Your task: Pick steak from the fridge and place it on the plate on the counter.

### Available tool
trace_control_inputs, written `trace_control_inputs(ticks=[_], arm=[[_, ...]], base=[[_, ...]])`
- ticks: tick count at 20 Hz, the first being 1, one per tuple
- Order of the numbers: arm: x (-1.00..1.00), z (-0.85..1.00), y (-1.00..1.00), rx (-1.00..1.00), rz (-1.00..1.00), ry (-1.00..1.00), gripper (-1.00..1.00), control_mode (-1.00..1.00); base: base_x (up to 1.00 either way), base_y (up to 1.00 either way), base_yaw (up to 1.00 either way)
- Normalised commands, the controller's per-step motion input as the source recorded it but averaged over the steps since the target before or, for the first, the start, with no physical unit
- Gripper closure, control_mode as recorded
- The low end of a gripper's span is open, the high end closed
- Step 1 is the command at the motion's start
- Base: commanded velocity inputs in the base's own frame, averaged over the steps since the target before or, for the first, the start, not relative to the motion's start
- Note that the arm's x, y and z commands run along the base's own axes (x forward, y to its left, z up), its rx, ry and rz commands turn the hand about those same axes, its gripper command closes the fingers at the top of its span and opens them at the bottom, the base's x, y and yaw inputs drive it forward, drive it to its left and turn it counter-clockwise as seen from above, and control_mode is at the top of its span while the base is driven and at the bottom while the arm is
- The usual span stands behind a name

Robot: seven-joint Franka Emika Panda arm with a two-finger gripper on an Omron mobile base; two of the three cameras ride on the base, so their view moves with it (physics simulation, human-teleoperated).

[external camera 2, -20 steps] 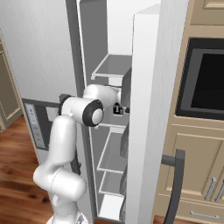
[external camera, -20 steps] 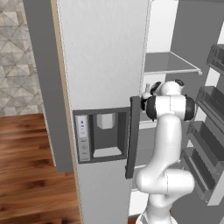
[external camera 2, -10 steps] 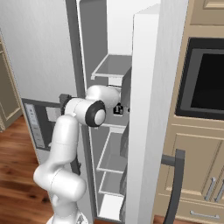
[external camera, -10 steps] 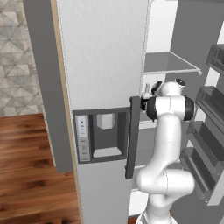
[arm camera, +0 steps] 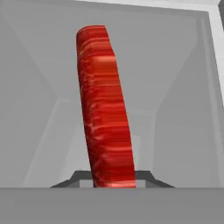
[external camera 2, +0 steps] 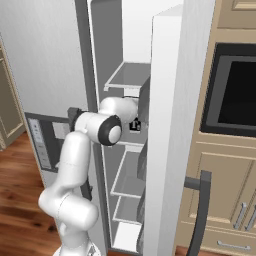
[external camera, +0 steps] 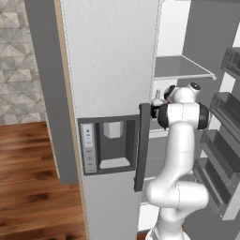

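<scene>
1. While the arm is reaching deep into the fridge [external camera: 108, 56], I judge the pick to be at its grasp: the steak [arm camera: 105, 109] stands on edge right in front of the hand camera, a narrow red slab running from the bottom of the hand view almost to its top, with grey fridge walls behind it.
2. The gripper [arm camera: 113, 177] looks clamped on the steak: its dark tips sit tight against the lower end of the meat on either side, with no gap I can make out, so I read the claw as closed on the steak.
3. Whether the steak rests on a shelf or is already clear of it, I cannot tell from here.
4. Next move, as I see it: draw the hand straight back out of the compartment, keeping the meat clear of the shelf [external camera 2: 131, 74] above and of the open door [external camera 2: 172, 130] at the right, then carry it to the plate on the counter.
5. Pose: in the left base view the white arm [external camera: 180, 154] rises from its base, bends at the elbow near mid-height and pushes the forearm horizontally into the fridge, just beside the dark handle [external camera: 142, 145].
6. From the right base view the wrist goes between the grey shelves, with the hand hidden behind the door's edge.
</scene>
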Motion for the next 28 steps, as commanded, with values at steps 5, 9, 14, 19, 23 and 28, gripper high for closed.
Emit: trace_control_inputs(ticks=[5, 9, 14, 19, 23, 28], arm=[[-0.43, 0.00, 0.38, -0.02, 0.00, -0.02, 1.00, -1.00], [-0.44, 0.00, 0.45, -0.03, -0.01, -0.03, 1.00, -1.00], [-0.38, 0.00, 0.34, -0.03, -0.03, -0.05, 1.00, -1.00], [-0.75, 0.12, 0.05, -0.03, -0.07, -0.05, 1.00, -1.00], [-0.87, 0.24, 0.00, -0.01, -0.11, 0.00, 1.00, -1.00], [-0.66, 0.31, 0.18, -0.06, -0.10, 0.00, 1.00, -1.00]], base=[[0.00, 0.00, 0.00], [0.00, 0.00, 0.00], [0.00, 0.00, 0.00], [0.00, 0.00, 0.00], [0.00, 0.00, 0.00], [0.00, 0.00, 0.00]])
